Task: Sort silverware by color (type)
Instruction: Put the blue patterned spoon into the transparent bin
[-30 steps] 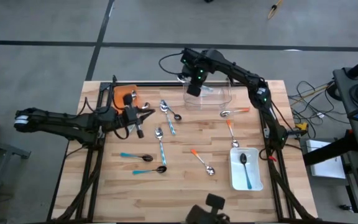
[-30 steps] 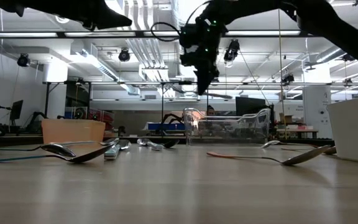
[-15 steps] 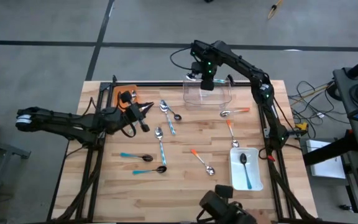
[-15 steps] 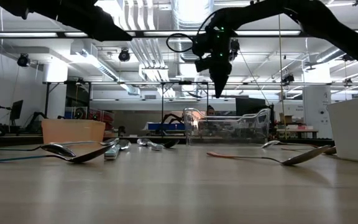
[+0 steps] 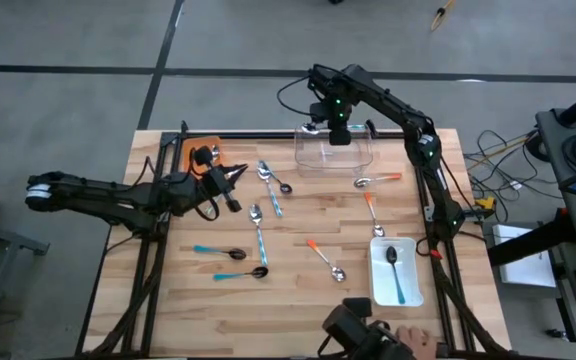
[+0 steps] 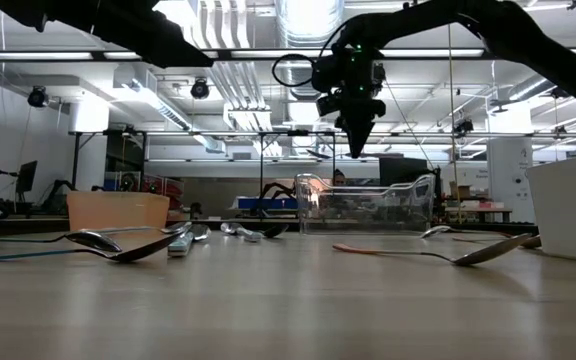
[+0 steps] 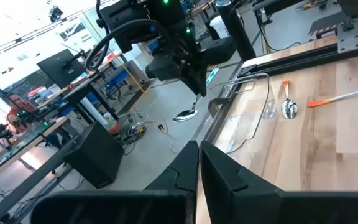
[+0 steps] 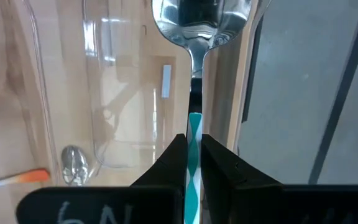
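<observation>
Right gripper (image 8: pixel 194 163) clamped on teal-handled spoon (image 8: pixel 194 37) — bowl ahead, above clear tray (image 5: pixel 334 156).

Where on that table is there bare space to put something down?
The near edge of the table, between the teal spoons and white tray, is bare. So is the far right corner beyond the clear tray. The middle, strewn with spoons, is crowded.
</observation>
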Robot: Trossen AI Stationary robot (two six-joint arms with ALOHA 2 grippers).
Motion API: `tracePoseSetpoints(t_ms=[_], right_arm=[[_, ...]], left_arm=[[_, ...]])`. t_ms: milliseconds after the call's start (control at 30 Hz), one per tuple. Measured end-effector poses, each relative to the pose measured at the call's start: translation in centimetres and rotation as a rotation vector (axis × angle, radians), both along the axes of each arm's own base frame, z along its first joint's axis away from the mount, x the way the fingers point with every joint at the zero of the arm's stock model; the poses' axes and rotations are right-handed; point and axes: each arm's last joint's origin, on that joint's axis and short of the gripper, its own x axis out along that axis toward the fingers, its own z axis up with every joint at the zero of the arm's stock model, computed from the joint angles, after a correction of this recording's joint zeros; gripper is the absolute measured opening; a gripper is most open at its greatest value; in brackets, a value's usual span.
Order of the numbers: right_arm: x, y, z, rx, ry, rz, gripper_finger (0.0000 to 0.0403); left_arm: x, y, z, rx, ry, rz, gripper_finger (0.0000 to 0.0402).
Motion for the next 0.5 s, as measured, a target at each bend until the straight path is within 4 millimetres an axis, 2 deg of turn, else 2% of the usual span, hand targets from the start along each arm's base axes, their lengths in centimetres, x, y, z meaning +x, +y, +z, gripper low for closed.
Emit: tracePoseSetpoints(t_ms=[233, 500], right_arm=[[0.1, -0.1, -0.4, 0.019, -0.004, -0.062, 0.0018], [1.1, -0.7, -3.1, 0.057, 0.047, -0.035, 0.0018]], left_arm=[[0.0, 0.0, 0.0, 0.000, 0.000, 0.000, 0.0000], [0.0, 0.0, 0.0, 0.000, 0.000, 0.000, 0.0000]])
